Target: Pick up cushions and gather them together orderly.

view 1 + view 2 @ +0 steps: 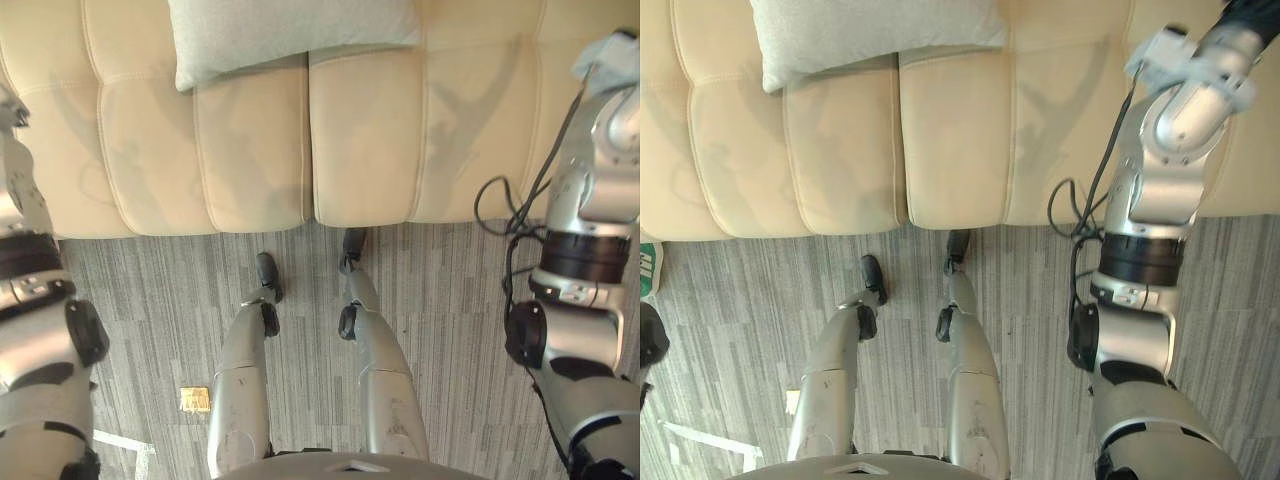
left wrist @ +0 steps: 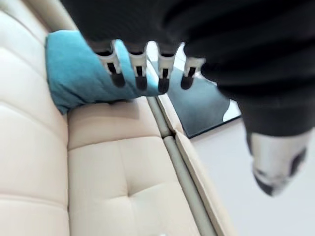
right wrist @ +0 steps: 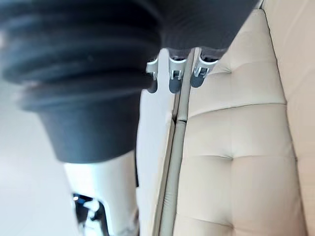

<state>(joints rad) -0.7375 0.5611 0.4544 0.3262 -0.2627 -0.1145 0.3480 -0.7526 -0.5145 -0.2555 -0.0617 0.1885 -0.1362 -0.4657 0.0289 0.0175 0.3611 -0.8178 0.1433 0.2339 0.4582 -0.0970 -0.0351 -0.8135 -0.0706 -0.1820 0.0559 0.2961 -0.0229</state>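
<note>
A blue cushion (image 2: 78, 78) lies on the cream sofa (image 1: 360, 150), just past the tips of the left hand (image 2: 138, 66). That hand's fingers hang straight in a loose row with the thumb well apart from them, holding nothing; whether the tips touch the cushion I cannot tell. A light grey cushion (image 1: 290, 35) rests on the same sofa, at the back of the seat across the line where two pads meet, while the right hand (image 3: 176, 78) hangs over a piped edge of the sofa, fingers loose and straight with nothing between them, and grey striped carpet (image 1: 450, 290) lies in front of the sofa.
</note>
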